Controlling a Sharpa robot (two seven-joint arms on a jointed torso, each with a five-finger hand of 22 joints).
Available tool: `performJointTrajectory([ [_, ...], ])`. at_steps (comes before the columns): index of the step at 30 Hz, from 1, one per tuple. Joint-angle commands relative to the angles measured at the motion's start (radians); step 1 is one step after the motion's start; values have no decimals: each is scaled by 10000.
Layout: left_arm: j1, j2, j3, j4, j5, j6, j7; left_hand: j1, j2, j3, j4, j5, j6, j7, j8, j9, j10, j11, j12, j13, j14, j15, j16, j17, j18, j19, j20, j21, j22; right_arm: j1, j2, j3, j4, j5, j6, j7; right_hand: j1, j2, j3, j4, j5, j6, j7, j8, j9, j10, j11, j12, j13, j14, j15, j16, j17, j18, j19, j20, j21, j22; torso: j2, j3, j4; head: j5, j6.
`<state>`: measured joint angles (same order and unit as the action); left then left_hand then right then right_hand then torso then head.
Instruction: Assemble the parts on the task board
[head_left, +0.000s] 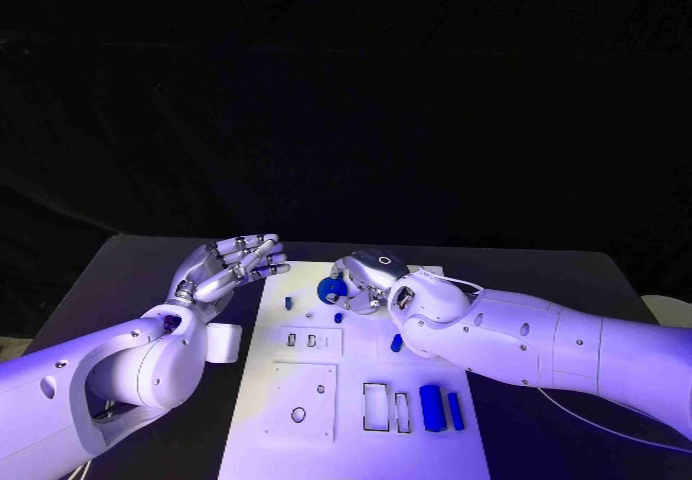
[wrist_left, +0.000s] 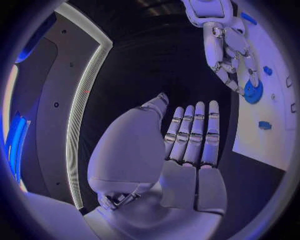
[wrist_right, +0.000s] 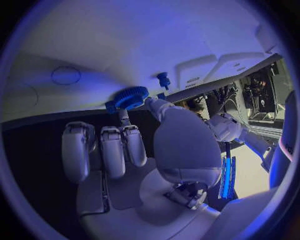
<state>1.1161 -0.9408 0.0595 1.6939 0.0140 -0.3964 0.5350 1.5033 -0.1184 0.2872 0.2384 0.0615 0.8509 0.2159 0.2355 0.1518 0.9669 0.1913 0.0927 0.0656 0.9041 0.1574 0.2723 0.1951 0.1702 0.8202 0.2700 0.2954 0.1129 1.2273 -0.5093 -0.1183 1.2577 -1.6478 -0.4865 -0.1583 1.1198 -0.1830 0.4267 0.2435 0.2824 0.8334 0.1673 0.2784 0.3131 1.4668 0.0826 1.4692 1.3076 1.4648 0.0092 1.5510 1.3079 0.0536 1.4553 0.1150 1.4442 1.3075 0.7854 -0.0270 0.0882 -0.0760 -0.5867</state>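
One gear (head_left: 332, 290) is pinched in my right hand (head_left: 369, 280) at the board's (head_left: 289, 400) 12 o'clock; my left hand (head_left: 231, 268) is released; several parts at 5 o'clock remain loose, so assembly is early.

Gear (head_left: 332, 291) at task board (head_left: 361, 440) far edge, pegs (head_left: 440, 407) near right

No legible text or markings.

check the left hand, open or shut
Open. The left hand holds nothing, its fingers straight and side by side beside the board; the head view shows the same.
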Motion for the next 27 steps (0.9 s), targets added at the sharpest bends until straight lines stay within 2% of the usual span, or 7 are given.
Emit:
performJointTrajectory([
  [1,12,8,8,29,10,115,93,-40,-85,61,-5,-44,-32,319,-56,-10,1,71,-67,-11,-73,25,-38,16,140,75,1,12,-10,-10,-4,-8,3,57,467,86,-106,-10,-2,60,51,32,-9,-15,1,121,4,16,1417,929,24,40,2029,-103,43,31,-29,1078,-3,8,6,-12,1],
  [8,12,1,8,29,10,113,89,-40,-85,61,-5,-44,-32,319,-56,-10,1,71,-67,-11,-73,25,-38,16,140,75,1,12,-10,-10,-35,-10,16,85,587,42,-130,22,5,109,157,58,-16,-16,7,144,-1,39,1447,933,21,45,2046,-106,51,27,-23,1092,-3,6,3,-13,7],
  [15,12,-7,8,24,10,114,87,-40,-85,61,-5,-44,-32,319,-56,-10,1,71,-67,-11,-73,25,-38,16,140,75,1,12,-10,-10,-278,-10,239,78,210,-48,-95,65,48,125,307,104,-30,-12,17,165,-13,60,1473,936,10,50,2060,-111,69,19,-7,1118,-6,17,1,-4,19],
  [19,11,-16,8,11,10,116,89,-44,-89,65,-7,-44,-39,328,-64,-13,-4,77,-79,-12,-75,28,-45,17,139,78,1,10,-14,-7,-689,11,667,238,-451,79,-15,48,93,83,445,133,-38,-19,22,205,-25,99,1522,946,0,61,2102,-128,117,9,43,1183,-10,18,0,2,35],
  [21,11,-24,8,-3,10,112,90,-44,-89,65,-7,-44,-39,328,-64,-13,-4,77,-79,-12,-75,28,-45,17,139,78,1,10,-14,12,-1010,36,999,641,-928,252,44,17,110,39,474,121,-36,-35,20,175,-25,64,1481,929,-3,42,2026,-109,67,6,-18,1115,-20,24,-12,20,47],
  [24,11,-30,8,-23,10,111,88,-44,-89,65,-7,-44,-39,328,-64,-13,-4,77,-79,-12,-75,28,-45,17,139,78,1,10,-14,67,-1449,60,1451,1176,-1368,462,85,13,130,16,456,76,-22,-69,9,167,-17,56,1473,921,0,32,1992,-99,41,5,-51,1080,-39,31,-37,42,73],
  [27,10,-32,8,-47,10,114,89,-44,-89,65,-7,-44,-39,328,-64,-13,-4,77,-79,-12,-75,28,-45,17,139,78,1,10,-14,164,-2011,87,1969,1839,-1513,783,261,-43,178,-110,238,29,7,-127,0,129,9,13,1431,903,21,11,1920,-78,-18,17,-129,1006,-56,30,-67,31,112],
])
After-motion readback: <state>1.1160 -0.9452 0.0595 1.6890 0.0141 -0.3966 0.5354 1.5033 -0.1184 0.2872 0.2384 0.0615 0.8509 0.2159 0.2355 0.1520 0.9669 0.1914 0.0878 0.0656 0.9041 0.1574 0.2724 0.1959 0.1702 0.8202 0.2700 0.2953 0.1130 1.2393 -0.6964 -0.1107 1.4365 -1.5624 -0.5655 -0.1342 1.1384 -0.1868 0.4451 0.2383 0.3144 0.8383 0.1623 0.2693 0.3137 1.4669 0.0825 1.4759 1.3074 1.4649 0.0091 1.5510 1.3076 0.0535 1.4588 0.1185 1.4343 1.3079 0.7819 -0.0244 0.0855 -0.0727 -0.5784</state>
